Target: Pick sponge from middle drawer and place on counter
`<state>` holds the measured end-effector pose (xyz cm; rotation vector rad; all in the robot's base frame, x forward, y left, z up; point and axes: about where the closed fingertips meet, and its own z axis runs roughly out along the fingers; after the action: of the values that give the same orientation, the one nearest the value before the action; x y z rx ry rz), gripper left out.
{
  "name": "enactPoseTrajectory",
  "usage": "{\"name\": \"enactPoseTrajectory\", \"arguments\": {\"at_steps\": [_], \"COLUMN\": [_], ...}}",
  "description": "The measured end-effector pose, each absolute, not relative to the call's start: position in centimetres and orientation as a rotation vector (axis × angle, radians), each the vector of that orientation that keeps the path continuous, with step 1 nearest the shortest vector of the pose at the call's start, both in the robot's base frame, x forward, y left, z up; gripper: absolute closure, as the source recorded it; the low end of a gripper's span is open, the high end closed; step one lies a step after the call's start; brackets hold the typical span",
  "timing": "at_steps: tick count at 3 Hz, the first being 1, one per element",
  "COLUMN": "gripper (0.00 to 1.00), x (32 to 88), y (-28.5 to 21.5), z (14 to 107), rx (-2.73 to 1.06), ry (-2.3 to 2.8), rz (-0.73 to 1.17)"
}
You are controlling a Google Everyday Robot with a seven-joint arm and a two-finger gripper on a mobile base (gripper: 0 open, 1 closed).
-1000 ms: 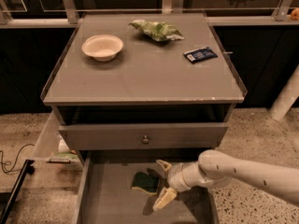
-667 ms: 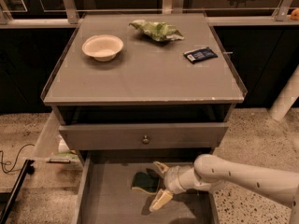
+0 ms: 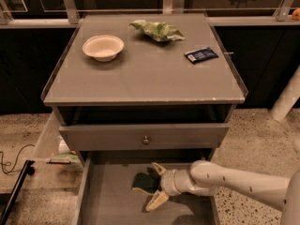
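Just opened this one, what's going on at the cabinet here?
The robot's arm reaches in from the right into the open middle drawer. Its gripper is open, with its fingers spread to either side of the sponge. The sponge lies on the drawer floor and is not yet lifted. The counter above holds a white bowl, a crumpled green wrapper and a dark-blue packet.

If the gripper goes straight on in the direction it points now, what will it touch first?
Probably the sponge: the open gripper points left at it, low in the middle drawer. Exact depth is unclear.
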<state>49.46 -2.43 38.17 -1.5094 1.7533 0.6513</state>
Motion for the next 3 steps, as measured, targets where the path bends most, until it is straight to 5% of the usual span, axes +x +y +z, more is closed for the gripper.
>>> {"name": "enactPoseTrajectory", "arguments": {"at_steps": [2, 3], "gripper": [0.00, 0.15], "x": [50.5, 50.6], "y": [-3.0, -3.0], "z": [35.7, 35.6], "rx": [-1.462, -1.459], "ry": [1.775, 1.776], "rz": [0.666, 0.670]}}
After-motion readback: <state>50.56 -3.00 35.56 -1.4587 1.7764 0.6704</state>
